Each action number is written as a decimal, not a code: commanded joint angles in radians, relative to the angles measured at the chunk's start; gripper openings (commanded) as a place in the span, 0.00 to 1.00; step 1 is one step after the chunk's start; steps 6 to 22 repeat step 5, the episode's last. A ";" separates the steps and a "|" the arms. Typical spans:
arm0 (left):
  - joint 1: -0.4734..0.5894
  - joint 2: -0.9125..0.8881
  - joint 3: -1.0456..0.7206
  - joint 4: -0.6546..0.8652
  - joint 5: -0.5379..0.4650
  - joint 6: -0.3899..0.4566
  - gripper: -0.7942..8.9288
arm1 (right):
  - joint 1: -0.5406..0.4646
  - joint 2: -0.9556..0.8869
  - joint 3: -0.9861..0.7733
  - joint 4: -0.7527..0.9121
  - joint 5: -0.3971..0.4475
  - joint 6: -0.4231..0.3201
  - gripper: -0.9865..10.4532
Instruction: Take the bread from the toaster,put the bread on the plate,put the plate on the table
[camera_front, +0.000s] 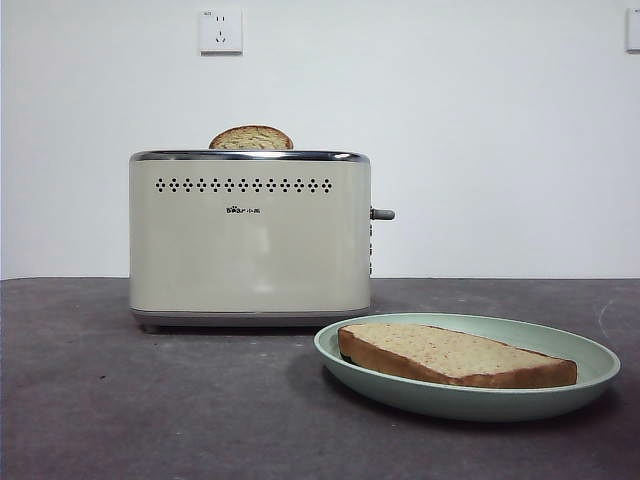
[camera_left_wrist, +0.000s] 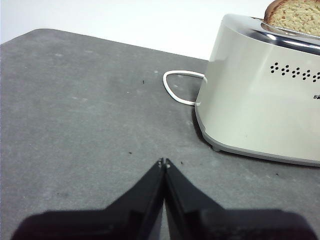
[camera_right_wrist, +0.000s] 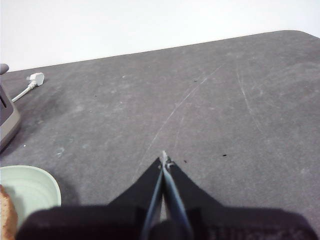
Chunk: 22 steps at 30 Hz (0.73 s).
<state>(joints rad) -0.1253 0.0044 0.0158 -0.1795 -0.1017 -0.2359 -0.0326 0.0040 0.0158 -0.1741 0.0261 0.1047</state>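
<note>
Both end effectors, left (camera_left_wrist: 164, 162) and right (camera_right_wrist: 164, 159), are closed on nothing above the table (camera_front: 150, 400).

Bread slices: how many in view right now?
2. The bread lies flat on the plate. A darker slice stands in the toaster. The toaster's other slot can't be checked.
</note>
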 joint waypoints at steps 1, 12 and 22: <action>0.003 -0.002 -0.013 0.006 0.000 0.011 0.08 | 0.001 -0.002 -0.010 0.001 0.003 -0.005 0.09; 0.003 -0.002 -0.013 0.006 0.000 0.011 0.08 | 0.001 -0.002 -0.010 0.001 0.003 -0.005 0.09; 0.003 -0.002 -0.013 0.006 0.000 0.011 0.08 | 0.001 -0.002 -0.010 0.001 0.003 -0.005 0.09</action>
